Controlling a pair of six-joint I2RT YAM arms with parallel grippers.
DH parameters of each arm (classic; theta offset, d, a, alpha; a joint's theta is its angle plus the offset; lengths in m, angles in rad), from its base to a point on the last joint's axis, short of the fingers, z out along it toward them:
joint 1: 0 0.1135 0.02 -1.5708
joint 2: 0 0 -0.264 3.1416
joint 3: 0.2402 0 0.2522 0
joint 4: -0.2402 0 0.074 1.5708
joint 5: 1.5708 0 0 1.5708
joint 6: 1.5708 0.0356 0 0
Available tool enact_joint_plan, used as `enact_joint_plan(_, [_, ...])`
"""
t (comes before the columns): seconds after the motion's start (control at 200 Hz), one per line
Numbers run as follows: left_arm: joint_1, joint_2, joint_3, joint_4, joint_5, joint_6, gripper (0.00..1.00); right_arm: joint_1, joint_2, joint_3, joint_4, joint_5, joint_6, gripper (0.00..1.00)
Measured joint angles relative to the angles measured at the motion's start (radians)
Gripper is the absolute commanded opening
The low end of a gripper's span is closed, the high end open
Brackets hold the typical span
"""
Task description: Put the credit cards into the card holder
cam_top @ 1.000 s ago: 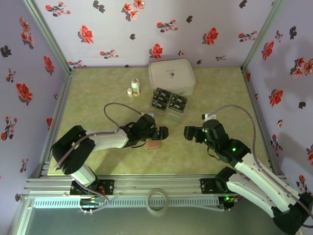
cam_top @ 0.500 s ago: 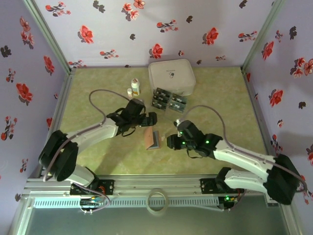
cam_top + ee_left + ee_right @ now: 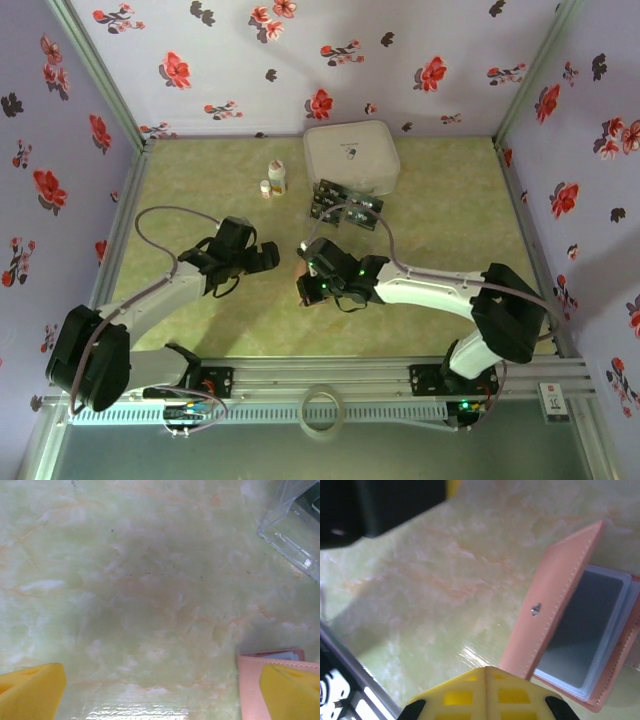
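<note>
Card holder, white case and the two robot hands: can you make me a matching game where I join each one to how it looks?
Things:
1. left hand
2. right hand
3. holder
4. case

How it looks:
A. yellow fingers pressed together
B. white, near the back wall
C. yellow fingers far apart
D. flap lifted, grey pocket showing

Pairs: 1-C, 2-A, 3-D, 4-B
</note>
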Motion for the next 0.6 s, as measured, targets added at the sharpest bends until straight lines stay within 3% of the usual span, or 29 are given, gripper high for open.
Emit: enact_joint_plan(0.6, [-0.031,0.064,0.042,-0.010,0.005,0.087,1.00,-0.069,0.085,-0.115,0.146,-0.026,0.000,0.00])
